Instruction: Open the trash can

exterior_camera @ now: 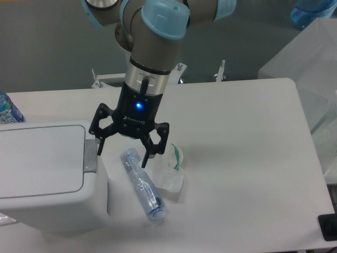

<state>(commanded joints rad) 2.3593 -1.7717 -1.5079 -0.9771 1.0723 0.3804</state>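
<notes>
While the arm is angled down from the top of the view, the gripper [122, 153] is held low over the bench [247, 153], just right of the trash can [47, 176]. The jaws are seen spread wide; nothing is held between them. One fingertip is seen close to the grey push tab [90, 156], contact not determinable; the other is seen over the clear crushed bottle [142, 184]. A blue light is lit on the black gripper body; white lettering below it is too small to be read. The trash can is located at the bench's left edge: white plastic, boxy, rounded corners, flat inset lid shut. Beside the bottle, a crumpled clear wrapper [169, 167] with green print is noted.
</notes>
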